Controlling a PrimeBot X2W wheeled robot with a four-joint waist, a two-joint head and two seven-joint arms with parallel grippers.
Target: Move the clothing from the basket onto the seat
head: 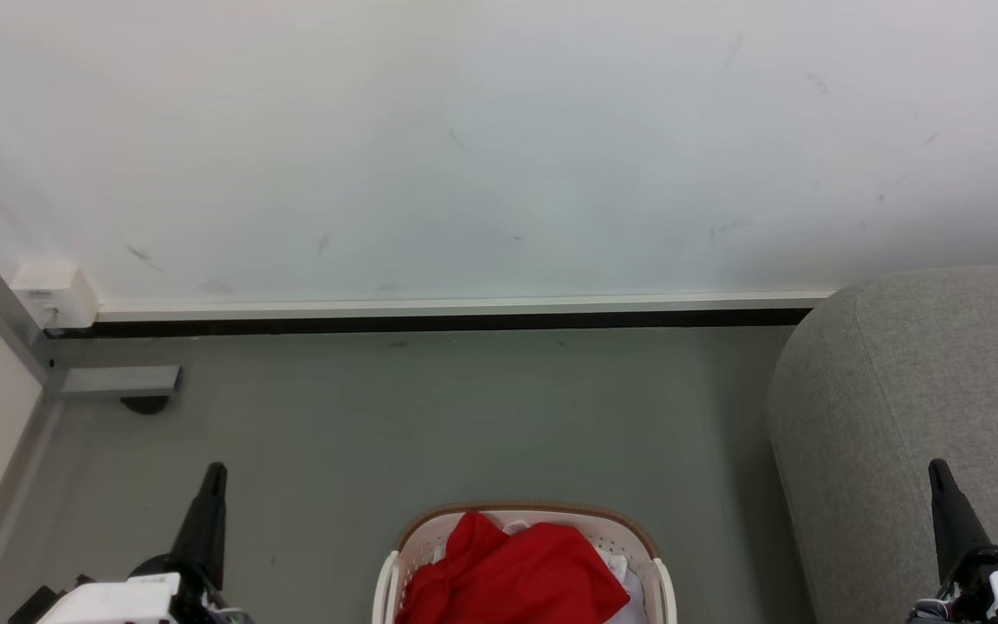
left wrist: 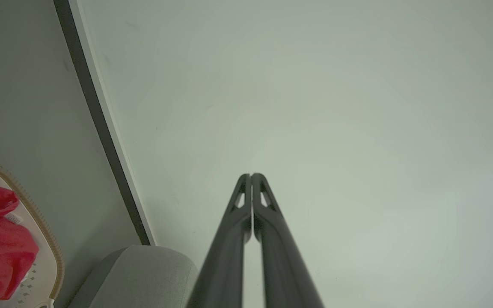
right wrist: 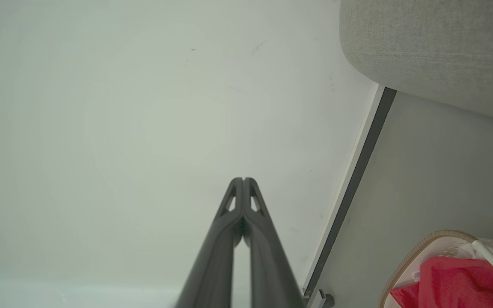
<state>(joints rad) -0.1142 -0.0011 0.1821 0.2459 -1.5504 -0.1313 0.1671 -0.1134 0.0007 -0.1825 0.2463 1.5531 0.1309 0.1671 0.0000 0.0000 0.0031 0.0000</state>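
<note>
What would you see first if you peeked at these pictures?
The bright red clothing jumps out, heaped in the cream-white laundry basket at the bottom middle of the head view. To the right stands the big light grey seat. On either side, the left gripper and right gripper point up, both shut and holding nothing.
</note>
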